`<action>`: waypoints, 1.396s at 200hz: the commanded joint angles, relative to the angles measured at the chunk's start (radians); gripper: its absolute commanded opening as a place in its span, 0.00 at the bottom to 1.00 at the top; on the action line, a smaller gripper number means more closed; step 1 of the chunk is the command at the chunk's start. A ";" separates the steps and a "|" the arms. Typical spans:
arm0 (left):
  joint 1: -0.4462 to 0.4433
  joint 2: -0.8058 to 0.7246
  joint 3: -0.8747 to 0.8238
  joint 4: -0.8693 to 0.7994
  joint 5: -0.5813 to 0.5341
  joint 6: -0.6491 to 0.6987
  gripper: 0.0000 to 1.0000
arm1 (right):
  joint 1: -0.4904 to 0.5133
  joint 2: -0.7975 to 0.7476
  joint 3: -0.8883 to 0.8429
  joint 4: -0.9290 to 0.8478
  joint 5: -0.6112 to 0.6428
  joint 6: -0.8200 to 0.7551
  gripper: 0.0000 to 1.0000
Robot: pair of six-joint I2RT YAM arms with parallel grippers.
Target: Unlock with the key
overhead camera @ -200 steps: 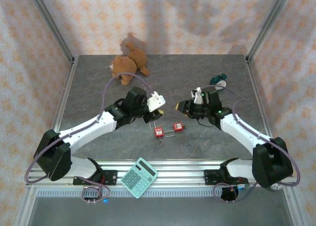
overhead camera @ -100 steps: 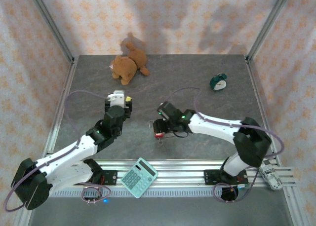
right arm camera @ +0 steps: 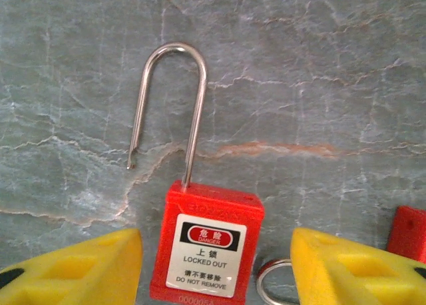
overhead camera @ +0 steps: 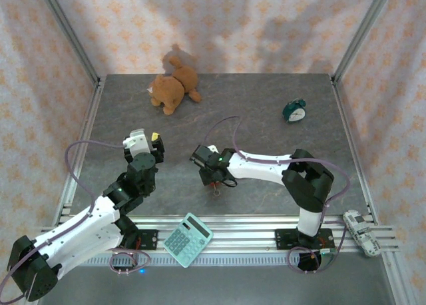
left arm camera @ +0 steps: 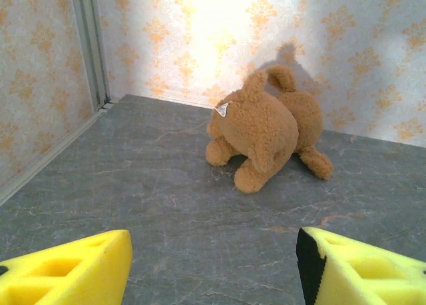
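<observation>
Right gripper [right arm camera: 213,273] hangs low over the padlock [right arm camera: 208,215] with its jaws apart, the yellow fingers [right arm camera: 73,268] straddling the red body with a gap on each side and gripping nothing. Seen from the right wrist, the padlock lies flat, label up. Its long axis runs straight away from the wrist, so the fingers would close across the body's width. The shackle [right arm camera: 194,118] points away from the gripper and its short leg ends free above the body, which suggests the lock is already sprung. A second padlock's shackle lies just beside the body's near right corner, and that lock's red body [right arm camera: 409,232] sits at the right edge. From above, the padlock [overhead camera: 214,181] lies near the middle front of the table [overhead camera: 266,138], under the right gripper [overhead camera: 210,174], so that arm is much the nearer. Left gripper [left arm camera: 213,278] is raised well apart to the left, jaws wide and empty, facing the bear [left arm camera: 263,135] at the back. Grey veined stone covers the table, with a clock [overhead camera: 294,110] far right, a calculator [overhead camera: 188,239] on the front rail, and patterned walls [overhead camera: 266,25] around
</observation>
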 commanded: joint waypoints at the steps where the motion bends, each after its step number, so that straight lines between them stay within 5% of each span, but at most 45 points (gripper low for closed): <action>1: 0.006 -0.010 -0.008 -0.025 -0.007 -0.040 0.67 | 0.009 0.035 0.031 -0.050 0.047 -0.012 0.58; 65: 0.006 -0.047 -0.021 -0.050 0.007 -0.057 0.67 | 0.006 0.090 0.059 -0.063 0.011 -0.048 0.50; 103: 0.006 -0.080 -0.020 -0.080 0.005 -0.061 0.67 | -0.011 0.082 0.049 -0.028 -0.026 -0.041 0.29; 169: 0.007 -0.127 -0.027 -0.106 0.010 -0.073 0.67 | -0.138 0.124 0.146 -0.008 -0.016 -0.088 0.26; 223: 0.006 -0.130 -0.018 -0.118 0.021 -0.078 0.67 | -0.206 0.170 0.206 -0.029 -0.070 -0.116 0.34; 279: 0.005 -0.135 -0.017 -0.129 0.065 -0.099 0.67 | -0.209 -0.076 0.089 -0.069 0.019 -0.152 0.58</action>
